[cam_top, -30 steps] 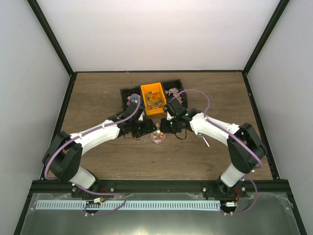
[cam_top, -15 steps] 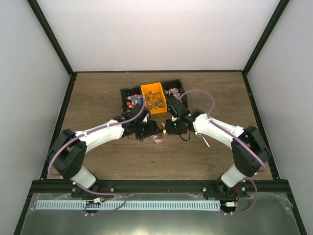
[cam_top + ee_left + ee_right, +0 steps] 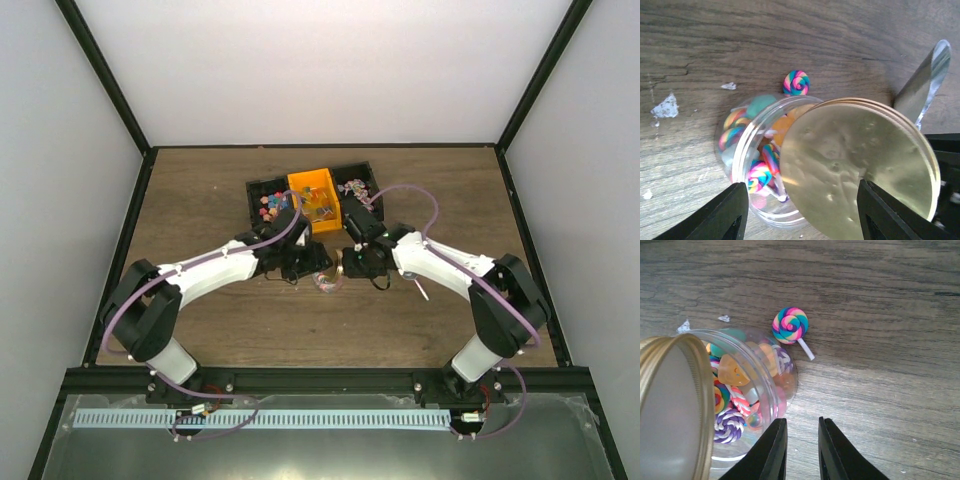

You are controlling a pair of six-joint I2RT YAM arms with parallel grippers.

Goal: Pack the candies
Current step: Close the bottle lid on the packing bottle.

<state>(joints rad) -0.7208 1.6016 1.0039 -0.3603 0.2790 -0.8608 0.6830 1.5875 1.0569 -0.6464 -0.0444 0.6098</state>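
Observation:
A clear round jar [image 3: 742,150] stands on the wooden table, holding several swirl lollipops and other candies [image 3: 760,177]. It also shows in the top view [image 3: 327,284] and the right wrist view [image 3: 757,385]. A gold lid [image 3: 860,170] stands tipped up on edge at its mouth and leaves one side uncovered. One swirl lollipop [image 3: 790,325] lies loose on the table beside the jar. My left gripper [image 3: 802,212] is partly open, its fingers on either side of the jar and lid. My right gripper [image 3: 802,450] is empty with a narrow gap, just right of the jar.
A black tray [image 3: 258,186] with an orange bin [image 3: 312,200] of more candies sits behind the jar. A shiny silver strip [image 3: 922,82] stands beside the lid. A small white stick [image 3: 422,290] lies under the right arm. White flecks [image 3: 664,106] dot the wood.
My left gripper has moved right to the jar. My right gripper has shifted sideways, close against the jar. The jar is now mostly hidden between them in the top view.

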